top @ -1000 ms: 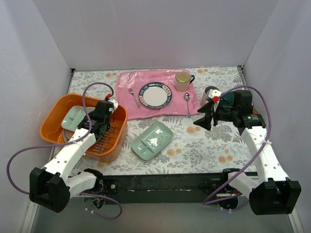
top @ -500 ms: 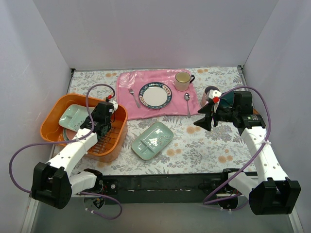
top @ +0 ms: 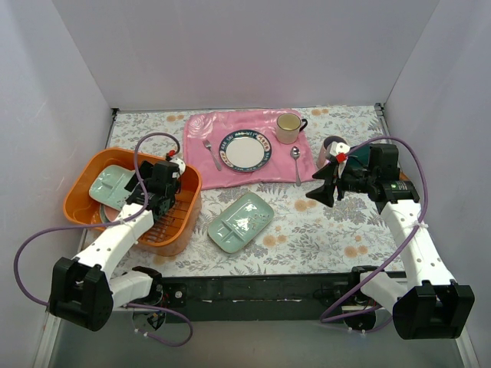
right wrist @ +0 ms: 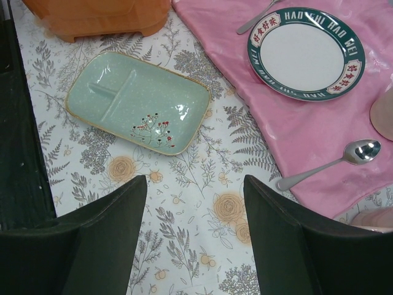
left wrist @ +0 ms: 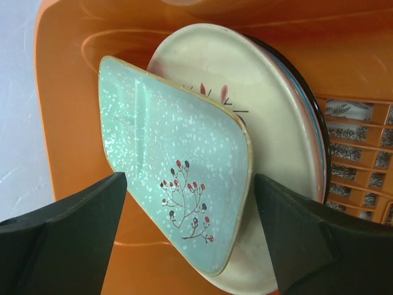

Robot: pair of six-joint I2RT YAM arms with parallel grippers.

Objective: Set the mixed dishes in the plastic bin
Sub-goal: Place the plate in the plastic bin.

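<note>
The left gripper (left wrist: 188, 177) hung over the orange plastic rectangular bin (top: 77, 201), which sat at nine o'clock on the floral-patterned table (top: 322, 230). Its black fingers (left wrist: 67, 239) stood wide apart and clamped nothing. Between them in the wrist view lay the pale green divided rectangular tray (left wrist: 166, 153), inside the bin. That tray leaned tilted on a cream round plate (left wrist: 276, 104), the front one of a stack of round plates (left wrist: 310, 120) whose rims showed along its three o'clock edge.

A second pale green divided tray (top: 240, 221) lay flat on the table near six o'clock, just beside the bin. The right gripper (right wrist: 195, 179) hovered at three o'clock with its fingers spread and nothing between them.

At twelve o'clock a pink cloth mat (top: 253, 123) carried a white round plate with a dark patterned rim (top: 245, 149), a cream-yellow mug (top: 288, 127), a metal fork (top: 211, 153) and a metal spoon (top: 296, 162).
</note>
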